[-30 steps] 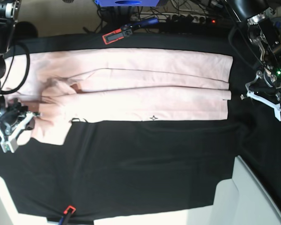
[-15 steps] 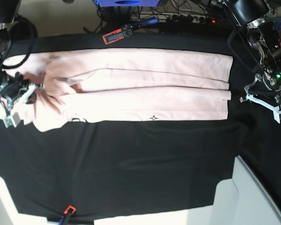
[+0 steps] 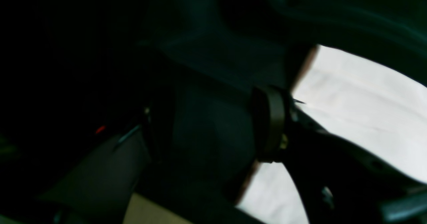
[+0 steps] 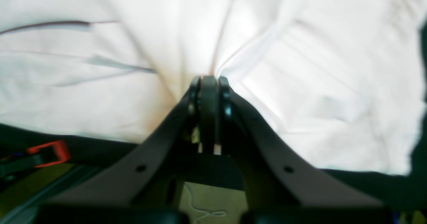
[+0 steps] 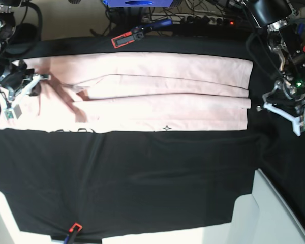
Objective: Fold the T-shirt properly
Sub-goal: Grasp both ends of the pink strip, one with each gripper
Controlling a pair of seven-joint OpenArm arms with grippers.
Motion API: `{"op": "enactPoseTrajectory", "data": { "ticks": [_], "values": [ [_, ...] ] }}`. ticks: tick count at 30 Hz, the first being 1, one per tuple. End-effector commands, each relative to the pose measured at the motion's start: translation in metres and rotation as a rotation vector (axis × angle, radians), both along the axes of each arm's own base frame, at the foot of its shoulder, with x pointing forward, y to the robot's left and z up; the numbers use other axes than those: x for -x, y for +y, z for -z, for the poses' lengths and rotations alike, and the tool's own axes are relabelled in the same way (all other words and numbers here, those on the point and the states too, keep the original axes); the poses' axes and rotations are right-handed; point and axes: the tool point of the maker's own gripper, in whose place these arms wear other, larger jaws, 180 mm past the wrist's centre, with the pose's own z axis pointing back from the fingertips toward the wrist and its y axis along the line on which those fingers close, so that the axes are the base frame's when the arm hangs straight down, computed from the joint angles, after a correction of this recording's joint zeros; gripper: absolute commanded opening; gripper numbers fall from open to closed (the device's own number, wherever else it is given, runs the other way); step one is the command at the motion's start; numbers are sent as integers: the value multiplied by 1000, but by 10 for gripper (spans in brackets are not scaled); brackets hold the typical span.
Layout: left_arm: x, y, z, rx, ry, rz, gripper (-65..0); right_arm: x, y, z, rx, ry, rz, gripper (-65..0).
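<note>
t-shirt (image 5: 157, 91) pale pink, laid out as a long band on black table cloth (image 5: 142, 173), lengthwise folds stacked, small black star mark at near edge. right gripper (image 4: 209, 80) clenched on bunched fabric, creases radiating from jaws. left gripper (image 5: 287, 112) released, just off hem end, apart from fabric.

Black cloth (image 5: 157, 173) covers the worktop; red-and-black clamp (image 5: 124, 38) at the far edge; second red clamp (image 5: 74, 229) at the near edge; cables (image 5: 203, 19) beyond the far edge.
</note>
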Motion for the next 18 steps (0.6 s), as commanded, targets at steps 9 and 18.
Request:
{"op": "enactPoseTrajectory", "data": {
  "ticks": [9,18],
  "values": [
    [-13,-5,-10,-19,-35,41,-292,9,-4,-2,-46,-29,113,-634],
    [-14,-5,-11,-21,-37,41,-292,35,-23,0,-73,30,274,-399]
  ]
}}
